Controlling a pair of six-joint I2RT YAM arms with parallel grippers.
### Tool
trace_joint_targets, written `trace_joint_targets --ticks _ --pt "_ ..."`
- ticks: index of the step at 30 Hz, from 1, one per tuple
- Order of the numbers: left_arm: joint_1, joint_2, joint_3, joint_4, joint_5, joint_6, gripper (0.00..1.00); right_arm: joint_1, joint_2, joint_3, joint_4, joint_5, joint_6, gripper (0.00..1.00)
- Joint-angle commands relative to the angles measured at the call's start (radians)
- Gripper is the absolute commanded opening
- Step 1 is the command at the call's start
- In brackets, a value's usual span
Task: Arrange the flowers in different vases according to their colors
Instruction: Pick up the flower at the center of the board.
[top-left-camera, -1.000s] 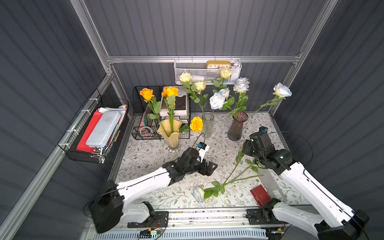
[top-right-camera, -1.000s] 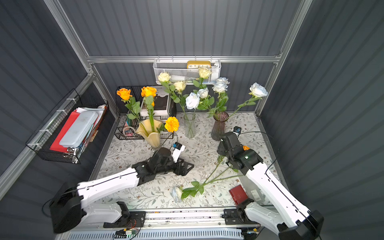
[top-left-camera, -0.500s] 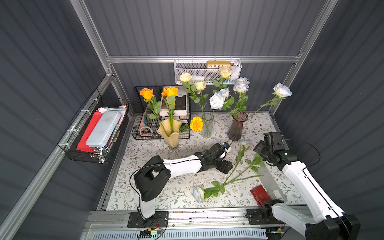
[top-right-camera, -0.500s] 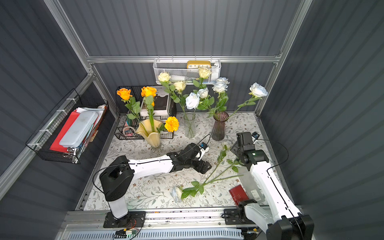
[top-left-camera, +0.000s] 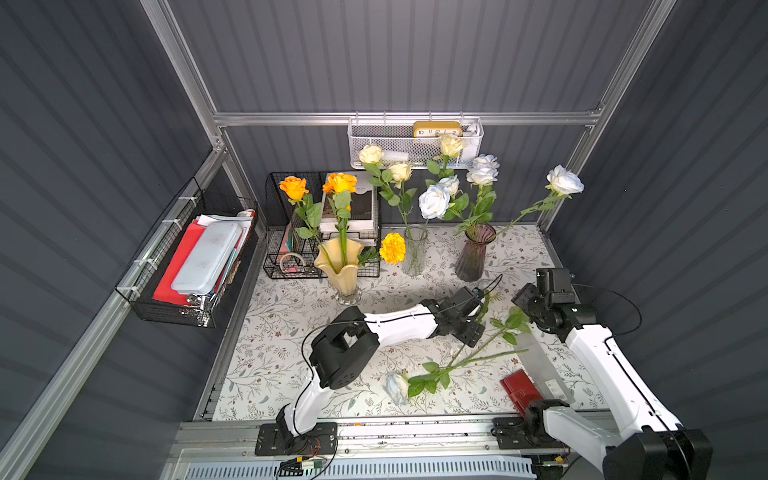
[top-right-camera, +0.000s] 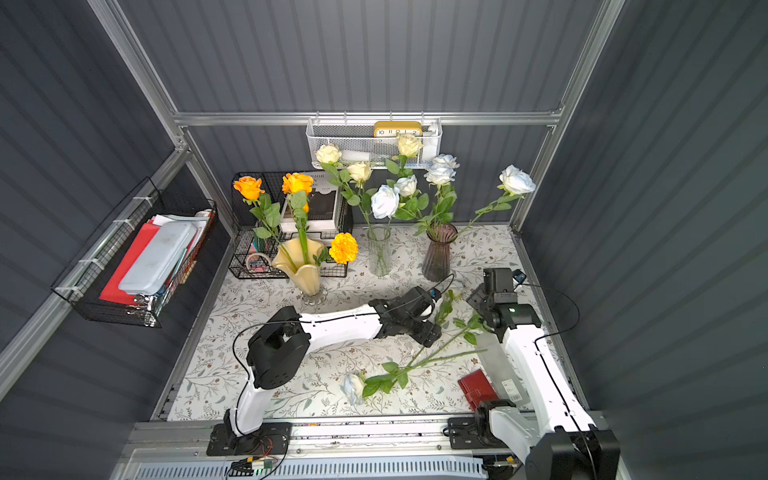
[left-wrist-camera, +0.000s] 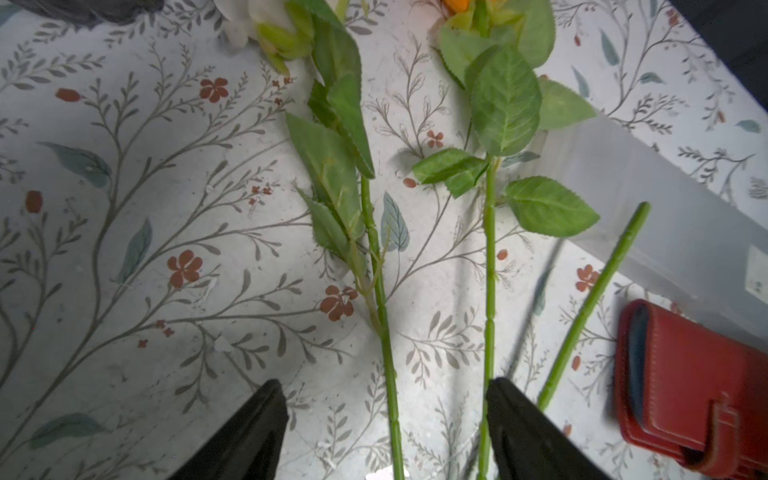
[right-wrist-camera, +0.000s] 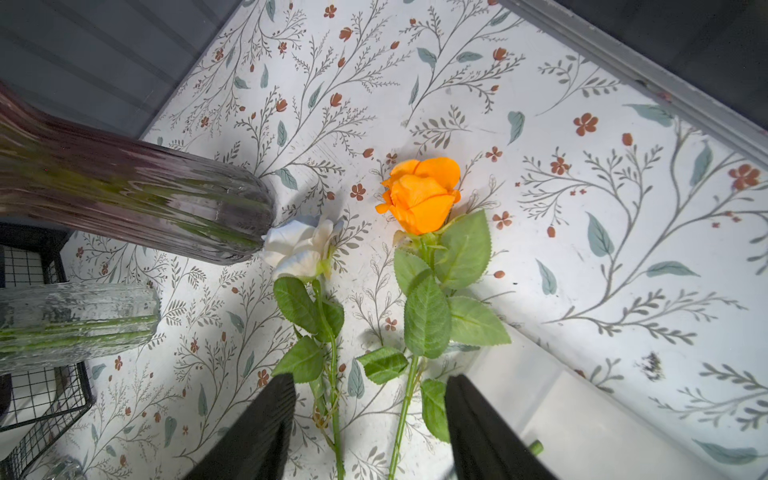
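Note:
Three loose flowers lie on the floral cloth: a white rose near the front, an orange rose and a white rose beside the purple vase. My left gripper is open low over two green stems, which both run between its fingers. My right gripper is open above the same two stems, nearer the blooms. Orange blooms stand in the yellow vase, cream roses in the clear vase and white roses in the purple vase.
A red wallet and a translucent plastic box lie at the front right, under the end of one stem. A black wire basket stands at the back left. A mesh basket with a clock hangs on the back wall.
My left arm has stretched out to the right until its gripper is over the stems. The right arm has drawn back toward the right wall.

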Motion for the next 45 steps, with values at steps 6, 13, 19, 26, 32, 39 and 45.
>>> trace_joint_targets --ticks 6,13,19,26,32,39,45 --pt "-0.024 0.139 0.14 -0.173 -0.116 -0.04 0.76 -0.01 -0.016 -0.028 0.043 -0.02 -0.02 0.62" --pt "-0.027 0.239 0.23 -0.264 -0.182 -0.07 0.53 -0.01 -0.028 -0.045 0.058 -0.031 -0.026 0.6" --pt "-0.03 0.217 0.189 -0.266 -0.178 -0.071 0.27 -0.012 -0.037 -0.05 0.058 -0.029 -0.033 0.6" --pt "-0.031 0.147 0.133 -0.242 -0.23 -0.084 0.13 -0.012 -0.031 -0.066 0.07 -0.036 -0.029 0.59" --pt "-0.031 0.017 0.056 -0.148 -0.37 -0.013 0.04 -0.012 -0.039 -0.074 0.076 -0.021 -0.034 0.59" --pt "-0.031 -0.108 -0.035 -0.026 -0.523 0.075 0.0 -0.011 -0.035 -0.096 0.086 -0.007 -0.042 0.59" --pt "-0.031 -0.206 -0.138 0.069 -0.614 0.101 0.0 -0.012 -0.03 -0.112 0.108 -0.007 -0.043 0.59"
